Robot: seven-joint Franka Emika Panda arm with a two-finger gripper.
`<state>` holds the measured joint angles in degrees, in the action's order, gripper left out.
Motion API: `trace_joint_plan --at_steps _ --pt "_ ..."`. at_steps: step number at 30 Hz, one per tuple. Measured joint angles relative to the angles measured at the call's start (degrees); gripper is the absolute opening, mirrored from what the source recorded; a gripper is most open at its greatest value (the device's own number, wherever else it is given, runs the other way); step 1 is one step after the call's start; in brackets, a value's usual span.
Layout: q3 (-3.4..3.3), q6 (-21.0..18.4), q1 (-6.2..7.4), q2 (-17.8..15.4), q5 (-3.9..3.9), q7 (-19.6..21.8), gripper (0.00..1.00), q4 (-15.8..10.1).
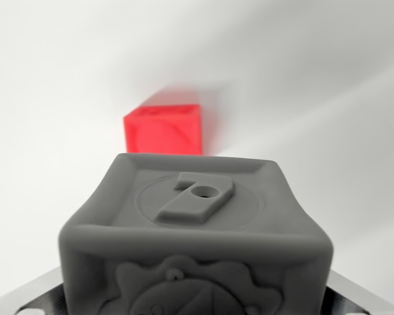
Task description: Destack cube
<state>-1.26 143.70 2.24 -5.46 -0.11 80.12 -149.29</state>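
Cubes on a white surface, seen from the wrist.

At the lower left corner we see one gripper finger [26,298] edging the frame; the grey cube [196,236] fills the lower centre between it and the finger at the lower right, apparently clamped by the gripper [196,303]. The red cube [164,130] sits beyond, above centre, apart from the grey one.

I see the grey cube [196,236] cut off at the bottom edge, red cube [164,129] blurred behind it, gripper [196,308] mostly hidden, grip unclear
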Motion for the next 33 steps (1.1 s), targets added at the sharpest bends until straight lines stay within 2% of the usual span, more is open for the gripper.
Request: trace_joint_plan --at_steps 33 --pt "-4.08 7.1 -2.63 3.7 -0.13 -3.1 0.0 -3.5"
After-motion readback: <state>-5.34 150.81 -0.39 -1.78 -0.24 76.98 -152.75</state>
